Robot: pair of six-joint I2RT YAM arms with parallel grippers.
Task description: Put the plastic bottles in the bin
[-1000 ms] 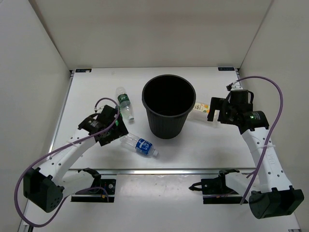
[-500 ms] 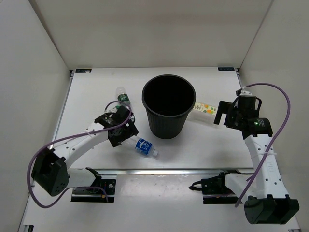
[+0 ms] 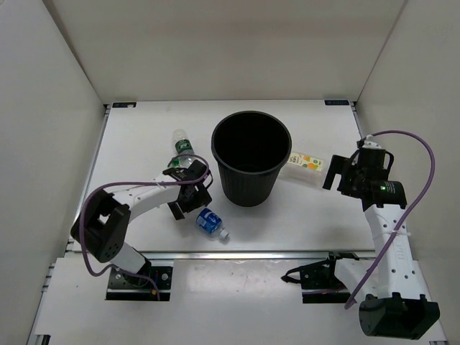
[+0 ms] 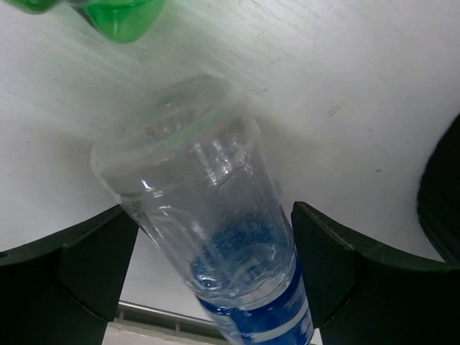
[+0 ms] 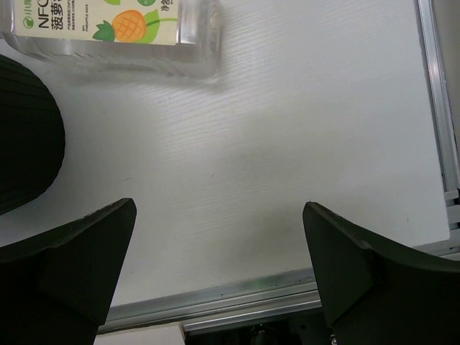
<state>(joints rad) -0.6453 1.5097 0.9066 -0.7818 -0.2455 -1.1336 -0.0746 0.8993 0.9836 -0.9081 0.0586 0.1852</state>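
Observation:
The black bin (image 3: 251, 136) stands mid-table. A clear bottle with a blue label (image 3: 209, 221) lies in front of it to the left. My left gripper (image 3: 195, 195) is open, and its fingers straddle that bottle's clear end (image 4: 208, 187) in the left wrist view. A clear bottle with a green label (image 3: 184, 152) lies left of the bin. A whitish bottle with a yellow-orange label (image 3: 306, 161) lies right of the bin. My right gripper (image 3: 335, 172) is open and empty just right of it (image 5: 108, 25). The all-green soda bottle lies left of the bin, and part of it shows at the top of the left wrist view.
The bin's black wall shows at the left edge of the right wrist view (image 5: 25, 136) and the right edge of the left wrist view (image 4: 442, 194). A metal rail (image 5: 287, 298) runs along the table's near edge. White walls enclose the table on three sides.
My left gripper has moved right, toward the bin, onto the blue-label bottle, and that bottle has swung to point toward the front. My right gripper has drawn back to the right, off the yellow-orange bottle.

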